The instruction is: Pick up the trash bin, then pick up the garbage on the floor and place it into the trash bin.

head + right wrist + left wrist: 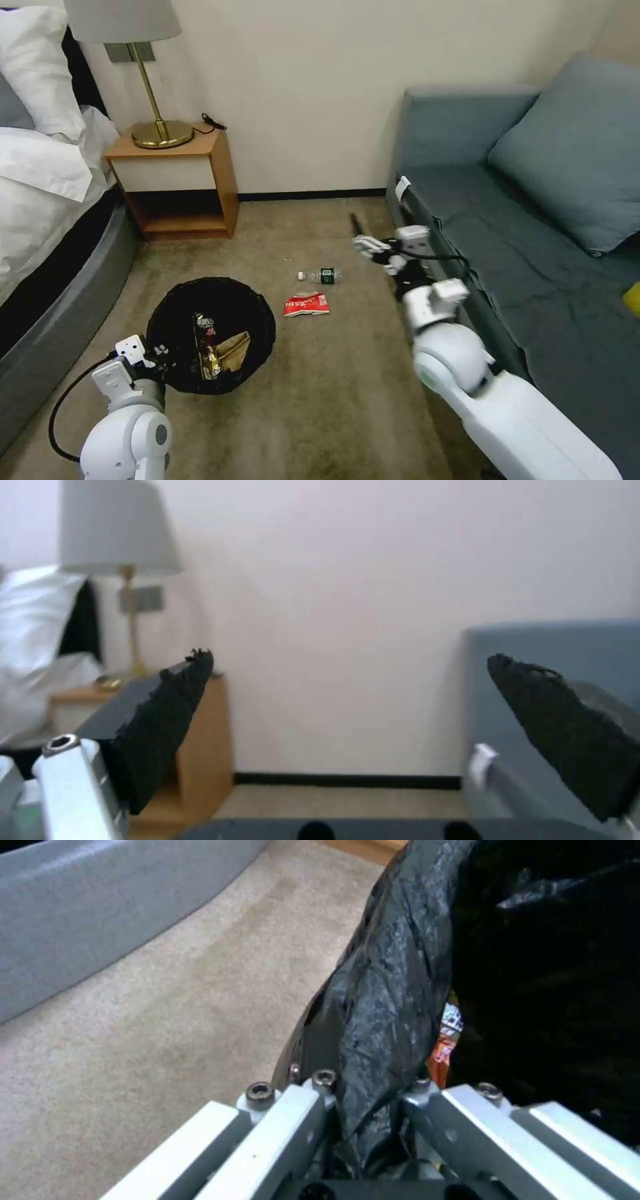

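The trash bin (211,333), lined with a black bag, hangs at lower left, my left gripper (159,355) shut on its near rim. The left wrist view shows the black bag rim (380,1005) pinched between the fingers. Inside the bin lie a gold snack wrapper (205,347) and a crumpled brown paper bag (233,351). On the carpet lie a red-and-white snack packet (306,304) and, just beyond it, a clear plastic bottle with a dark label (321,275). My right gripper (363,241) hovers open beside the sofa, right of the bottle; its black pads (167,720) stand wide apart with nothing between them.
A blue-grey sofa (533,220) with a cushion runs along the right. A wooden nightstand (177,183) with a brass lamp (143,73) stands at the back left, beside a bed (47,200). A yellow object (632,298) lies on the sofa's right edge.
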